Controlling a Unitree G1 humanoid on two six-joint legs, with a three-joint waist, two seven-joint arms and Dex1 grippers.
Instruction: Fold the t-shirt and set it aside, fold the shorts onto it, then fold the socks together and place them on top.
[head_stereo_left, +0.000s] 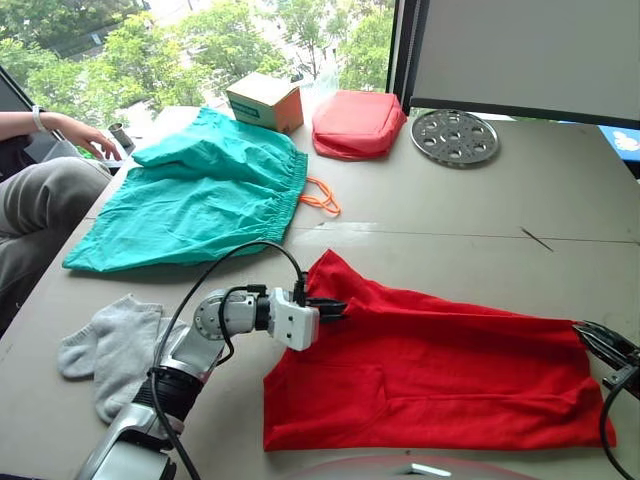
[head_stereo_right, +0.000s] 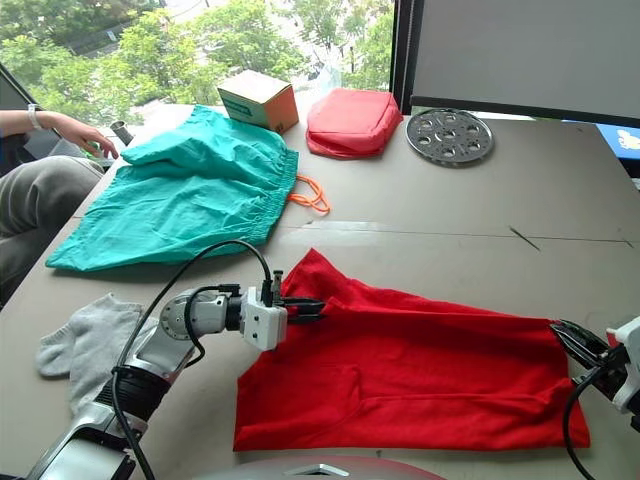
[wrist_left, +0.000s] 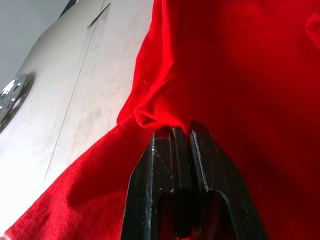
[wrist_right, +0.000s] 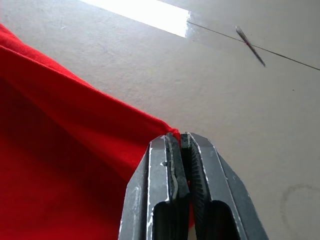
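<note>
The first step, folding the t-shirt, is in hand. It lies spread on the surface between the two arms, already doubled lengthwise by the look of it. The left pincer is clamped on a bunched fold at the shirt's left end, its black fingers pressed together with red cloth puckered between them. The right pincer is likewise closed on the shirt's far right corner, pinching just the edge where the cloth meets bare surface.

With both ends held, the next move is probably to open both pincers and let go of the shirt, then take new grips on it. That calls for both arms rising together and keeping the cloth taut enough not to sag or slip from the thin corner grip on the right, which looks the weaker hold.

The shorts lie well beyond the left pincer, orange drawstring trailing from the waistband. The socks sit behind the left pincer, beside that arm, untouched.

A small cardboard box beyond the shorts has a teal printed side, but no wording can be read. The red pouch and perforated metal disc show no labels. A person's hand rests at the surface's far left edge.
</note>
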